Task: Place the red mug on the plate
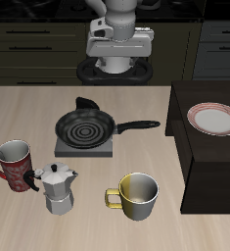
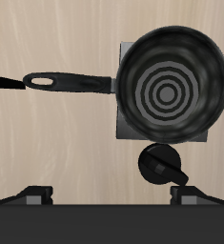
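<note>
Closest to the camera stand the yellow mug [image 1: 136, 196] and the coffee pot [image 1: 57, 188]. Right beside the pot is the red mug [image 1: 14, 164], upright near the table's front edge. My gripper [image 1: 118, 44] hangs far back, behind the pan [image 1: 87, 128], so I must reach forward. Its fingers are apart. I'd carry the mug across to the plate [image 1: 213, 119] on the dark box [image 1: 209, 162].

I am seeing a white, rounded arm [image 1: 117, 20] carrying a boxy light-grey gripper [image 1: 118, 47]; its dark fingertips [image 2: 33, 193] are showing blocky.
</note>
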